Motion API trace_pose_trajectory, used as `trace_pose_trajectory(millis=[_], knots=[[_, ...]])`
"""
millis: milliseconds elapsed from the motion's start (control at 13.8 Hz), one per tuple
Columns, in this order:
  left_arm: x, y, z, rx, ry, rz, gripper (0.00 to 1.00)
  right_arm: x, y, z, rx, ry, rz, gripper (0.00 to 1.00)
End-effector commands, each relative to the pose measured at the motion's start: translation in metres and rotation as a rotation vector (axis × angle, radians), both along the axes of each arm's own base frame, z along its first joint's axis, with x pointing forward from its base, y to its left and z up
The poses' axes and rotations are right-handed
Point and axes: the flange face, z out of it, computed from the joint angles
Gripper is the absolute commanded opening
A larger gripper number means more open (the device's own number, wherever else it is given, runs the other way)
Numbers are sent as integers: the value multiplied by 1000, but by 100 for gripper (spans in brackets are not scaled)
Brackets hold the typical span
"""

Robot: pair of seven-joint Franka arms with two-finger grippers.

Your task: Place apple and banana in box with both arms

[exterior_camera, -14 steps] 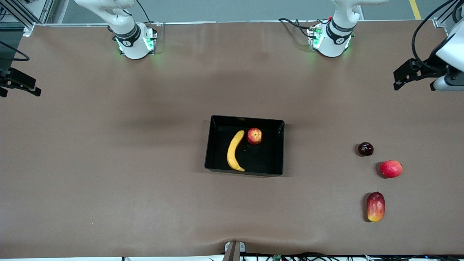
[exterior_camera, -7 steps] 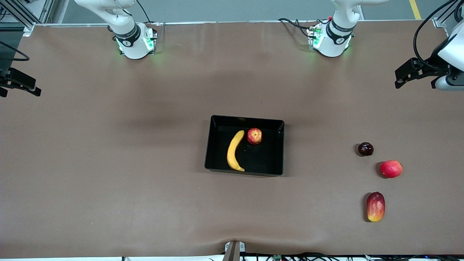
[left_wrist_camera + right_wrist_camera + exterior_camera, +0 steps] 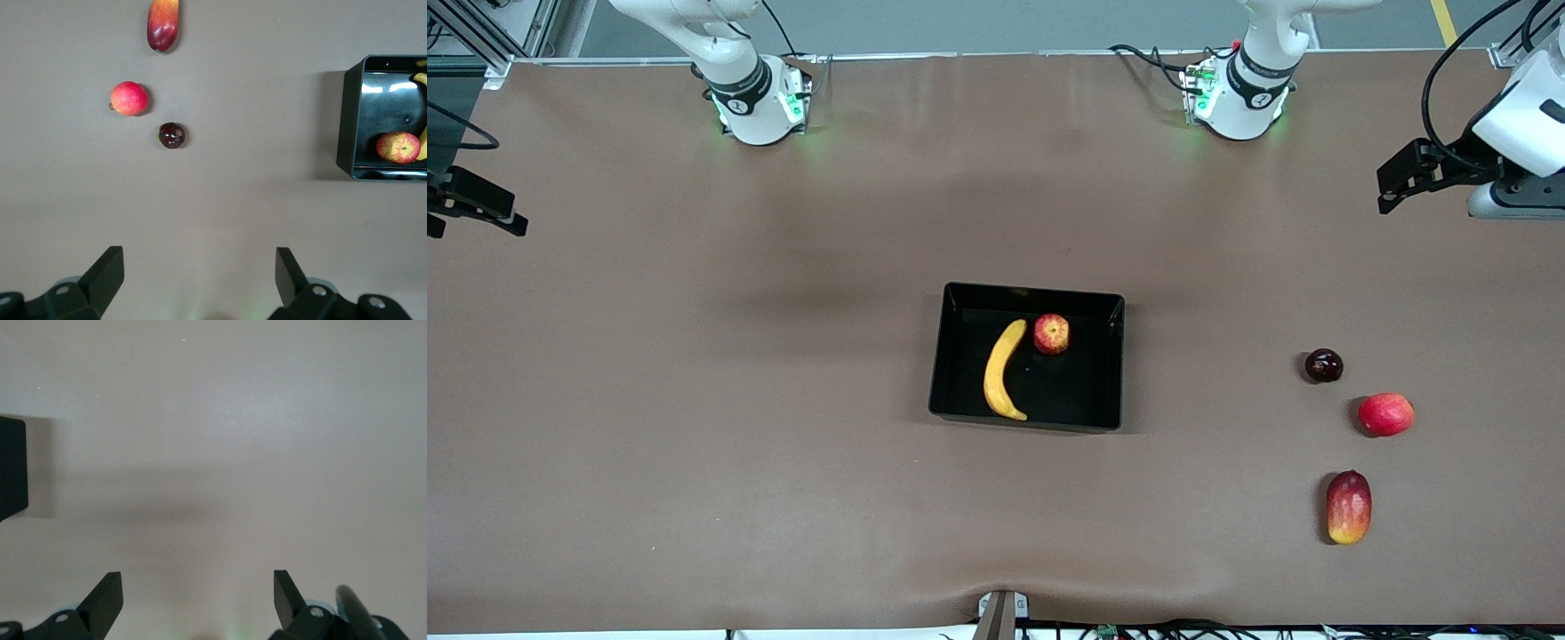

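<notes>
Front view shows a wide brown desk point(image 3: 694, 400) with a smooth matte cover, a grey floor strip past its upper edge and cables along the near edge. Two white arms rise from green-lit bases at the top.

At the middle sits the box point(image 3: 1112, 373), shallow, black and glossy, with sloped walls. Inside it lies the banana point(image 3: 1000, 372), long, curved and yellow, and just beside its upper tip the apple point(image 3: 1051, 334), small, round, red with yellowish streaks.

Toward the left arm's end of the desk, well apart from the box, lie a dark plum point(image 3: 1323, 365), a plain red fruit point(image 3: 1385, 414) and a red-and-yellow mango point(image 3: 1348, 508), the mango nearest the camera.

The left tool point(image 3: 200, 280) hangs released over bare desk at that end. The right tool point(image 3: 198, 600) is released too, over bare desk at the other end
</notes>
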Motion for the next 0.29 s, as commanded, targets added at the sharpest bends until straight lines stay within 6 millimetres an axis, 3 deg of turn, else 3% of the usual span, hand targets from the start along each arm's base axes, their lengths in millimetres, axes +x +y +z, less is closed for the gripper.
trace_pose_trajectory(millis=[0, 217], knots=[[1, -1, 4, -5, -1, 5, 100, -6, -4, 6, 14, -12, -22, 100], [0, 3, 6, -2, -6, 34, 100, -6, -4, 6, 14, -12, -22, 100]])
